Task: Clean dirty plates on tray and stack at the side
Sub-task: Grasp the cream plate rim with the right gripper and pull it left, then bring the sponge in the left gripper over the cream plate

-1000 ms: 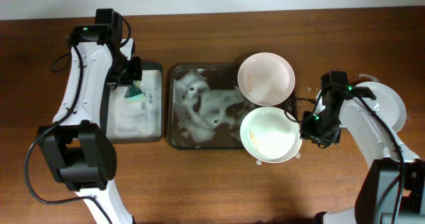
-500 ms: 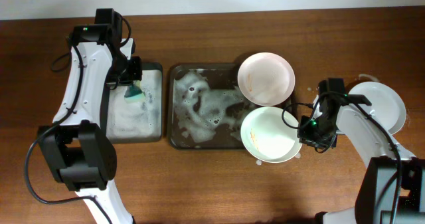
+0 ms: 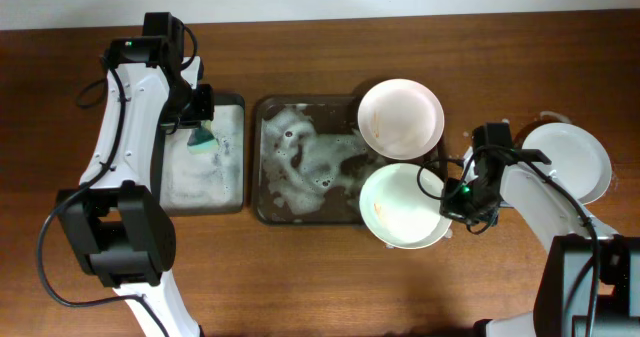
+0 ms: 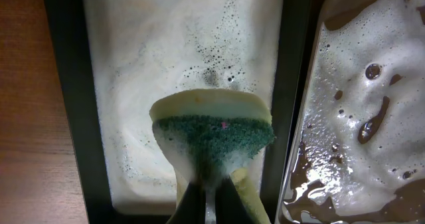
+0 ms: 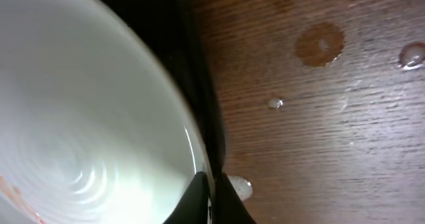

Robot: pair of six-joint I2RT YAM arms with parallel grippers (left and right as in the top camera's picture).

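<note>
- Where the table starts at the left, the left gripper point(image 4: 207, 196) hangs over the narrow tray point(image 3: 236, 155), its fingers pinched together on a green sponge point(image 4: 214, 139); the sponge's scouring face points at the wrist camera and a pale yellow layer shows behind it.
- Narrow tray: dark and rectangular, its floor coated with white foam point(image 4: 179, 58).
- Tray point(image 3: 257, 167): larger and dark brown, just beside the narrow tray, streaked with bubbly foam across its left and middle.
- Pale pink plate point(image 3: 400, 117): sits on the tray's far right corner and overhangs the rim.
- Mint plate point(image 3: 403, 205): sits on the tray's near right corner, just beside the pale pink plate. It overhangs the front edge and has a faint brownish smear inside on the left.
- Right gripper point(image 3: 447, 199): at the mint plate's right edge, fingers closed on the plate's rim, one on each side.
- Tabletop point(image 5: 312, 117): dark wood grain beside the plate, with water droplets point(image 5: 276, 103).
- White plate point(image 3: 578, 159): lies on the tabletop at the far right, well apart from the tray, partly hidden by the right arm.
</note>
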